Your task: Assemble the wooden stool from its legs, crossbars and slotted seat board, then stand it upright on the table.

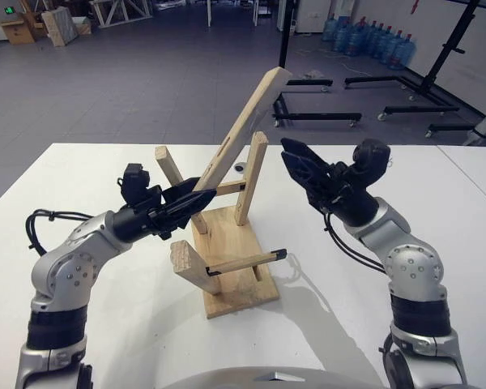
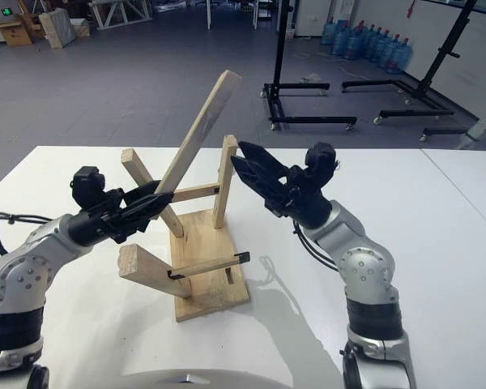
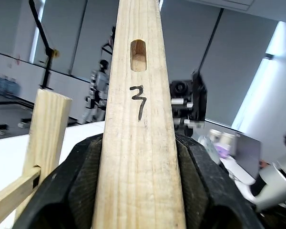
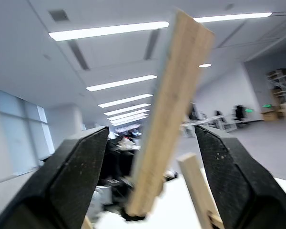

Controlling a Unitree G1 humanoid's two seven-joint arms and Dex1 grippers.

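Evidently we are only partway through. The slotted seat board [image 1: 227, 239] lies flat on the desk [image 1: 105, 170], underside up as far as we can judge. An upright leg [image 1: 252, 178] stands at its far edge. From that leg a crossbar [image 1: 229, 188] runs toward a tilted leg [image 1: 168, 164], though we cannot tell whether the two join. A near leg [image 1: 186, 263] leans at the front, and its second crossbar [image 1: 247, 261] juts out with the free end joined to nothing.

Our left claw [image 1: 201, 198] is clenched on the fourth leg [image 1: 247, 121], which slants up above the board, unseated. Our right claw [image 1: 286, 154] hangs released just beside the upright leg, grasping nothing.

We judge that seating this leg, closing the loose crossbar and turning the stool onto its feet all remain.
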